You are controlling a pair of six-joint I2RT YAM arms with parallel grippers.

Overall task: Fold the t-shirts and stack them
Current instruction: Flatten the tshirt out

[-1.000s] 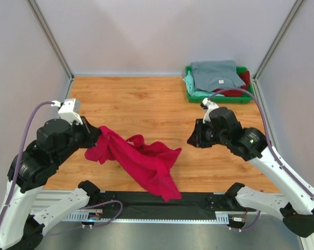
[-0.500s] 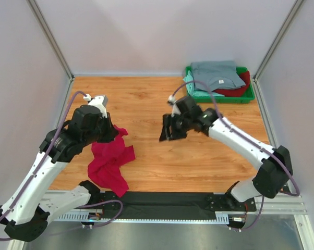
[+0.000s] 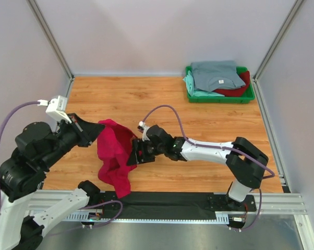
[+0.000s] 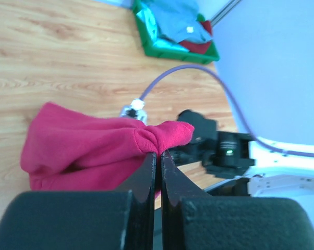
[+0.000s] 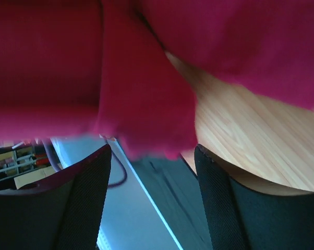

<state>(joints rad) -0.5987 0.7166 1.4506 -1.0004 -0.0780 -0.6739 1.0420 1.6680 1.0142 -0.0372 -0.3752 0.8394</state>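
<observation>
mostly blurred, crimson t-shirt [image 5: 146,78] at parted right fingers [image 5: 79,208], left fingers [image 4: 146,174] pinching it

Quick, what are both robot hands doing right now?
Left gripper: shut, pinching the red t-shirt.
Right gripper: open, right by the red t-shirt, not gripping it.

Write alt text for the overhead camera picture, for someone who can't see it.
The left gripper holds a bunched crimson t-shirt over a wooden table, while the right gripper reaches to the cloth's edge, jaws open. Folded t-shirts lie stacked in a green tray at the far right corner.
</observation>
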